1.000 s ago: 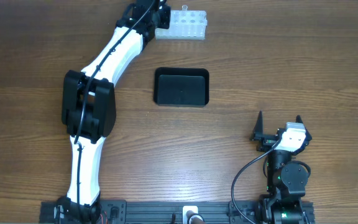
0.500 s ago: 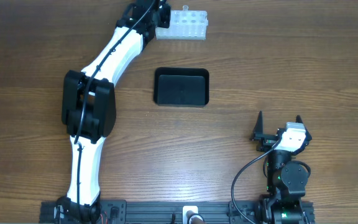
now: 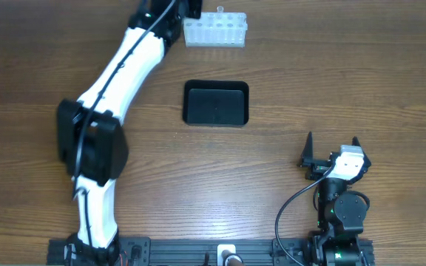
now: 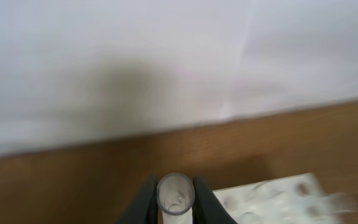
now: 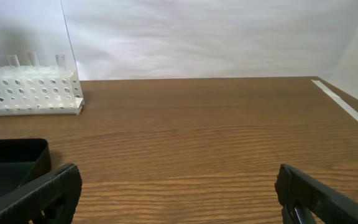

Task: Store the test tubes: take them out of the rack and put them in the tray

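With the left gripper (image 4: pixel 176 204) clamped on a clear test tube (image 4: pixel 176 190) at the far, left end of the white perforated rack (image 3: pixel 214 31), I would lift it straight up, then lay it low in the black rectangular tray (image 3: pixel 186 103) nearer in, while the right gripper (image 3: pixel 332 140) rests wide open and empty at near right.

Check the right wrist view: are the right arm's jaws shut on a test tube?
No, the right gripper has its two dark jaws standing wide apart, holding nothing.

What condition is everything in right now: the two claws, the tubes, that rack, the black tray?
Left gripper: shut on a test tube.
Right gripper: open, empty.
Rack: upright, tubes standing in it.
Tray: empty.
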Action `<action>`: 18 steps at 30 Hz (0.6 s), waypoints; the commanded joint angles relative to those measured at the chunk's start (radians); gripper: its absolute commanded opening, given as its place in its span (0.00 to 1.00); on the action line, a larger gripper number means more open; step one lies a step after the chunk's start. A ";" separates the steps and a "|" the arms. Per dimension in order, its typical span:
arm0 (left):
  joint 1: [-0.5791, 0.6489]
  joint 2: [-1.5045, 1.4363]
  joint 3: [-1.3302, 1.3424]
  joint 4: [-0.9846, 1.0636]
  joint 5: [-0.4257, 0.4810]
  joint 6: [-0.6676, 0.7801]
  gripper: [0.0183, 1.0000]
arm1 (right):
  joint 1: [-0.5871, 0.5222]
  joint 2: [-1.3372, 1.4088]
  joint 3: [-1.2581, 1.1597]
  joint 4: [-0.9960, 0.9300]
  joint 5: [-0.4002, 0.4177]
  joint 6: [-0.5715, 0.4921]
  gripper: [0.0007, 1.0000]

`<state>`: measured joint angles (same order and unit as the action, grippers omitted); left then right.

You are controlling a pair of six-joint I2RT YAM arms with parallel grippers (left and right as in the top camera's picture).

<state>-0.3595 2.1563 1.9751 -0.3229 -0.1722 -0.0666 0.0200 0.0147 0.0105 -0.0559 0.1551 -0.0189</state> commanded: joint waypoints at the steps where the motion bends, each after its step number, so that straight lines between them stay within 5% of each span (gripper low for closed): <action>1: -0.020 -0.232 0.024 -0.074 -0.016 0.009 0.11 | -0.007 -0.008 -0.006 -0.004 -0.004 0.003 0.99; 9: -0.077 -0.333 0.007 -0.532 -0.024 -0.316 0.08 | -0.007 -0.008 -0.006 -0.004 -0.004 0.003 0.99; 18: -0.183 -0.176 -0.102 -0.636 -0.084 -0.391 0.13 | -0.007 -0.008 -0.005 -0.004 -0.004 0.003 0.99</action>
<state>-0.5255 1.9057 1.8923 -0.9478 -0.2268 -0.4099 0.0200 0.0147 0.0105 -0.0559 0.1551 -0.0193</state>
